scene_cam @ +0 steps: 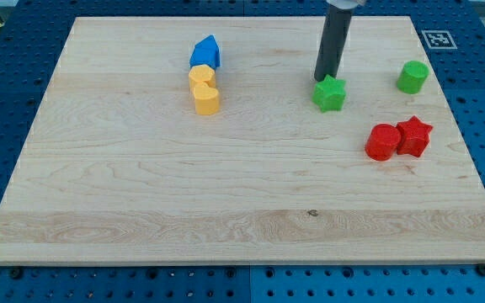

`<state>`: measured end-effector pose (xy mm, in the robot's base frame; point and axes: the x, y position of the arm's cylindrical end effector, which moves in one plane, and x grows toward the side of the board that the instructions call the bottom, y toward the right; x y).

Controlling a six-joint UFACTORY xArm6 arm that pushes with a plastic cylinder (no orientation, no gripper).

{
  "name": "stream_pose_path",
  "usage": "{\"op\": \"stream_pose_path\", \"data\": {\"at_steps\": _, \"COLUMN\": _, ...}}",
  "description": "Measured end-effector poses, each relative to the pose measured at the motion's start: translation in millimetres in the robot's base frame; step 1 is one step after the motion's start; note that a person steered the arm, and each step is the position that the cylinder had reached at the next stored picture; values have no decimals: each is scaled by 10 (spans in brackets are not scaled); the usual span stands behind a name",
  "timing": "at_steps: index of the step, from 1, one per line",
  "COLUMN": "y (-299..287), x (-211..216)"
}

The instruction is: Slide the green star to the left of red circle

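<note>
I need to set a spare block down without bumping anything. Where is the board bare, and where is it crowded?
Bare: the whole lower half of the board, and the view's left, beyond the yellow blocks and blue block. Also the middle, between those and the green star. Crowded: the view's right, where my tip touches the star, near the green cylinder, red circle and red star.

Star (330,94) upper-left of circle (383,141)
</note>
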<state>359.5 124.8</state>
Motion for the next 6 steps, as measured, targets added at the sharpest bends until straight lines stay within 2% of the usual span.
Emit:
{"op": "stream_pose_path", "data": {"at_steps": 1, "y": 0, "x": 409}}
{"op": "stream_pose_path", "data": {"at_steps": 2, "y": 0, "x": 606}}
{"op": "stream_pose_path", "data": {"at_steps": 6, "y": -64, "x": 924}}
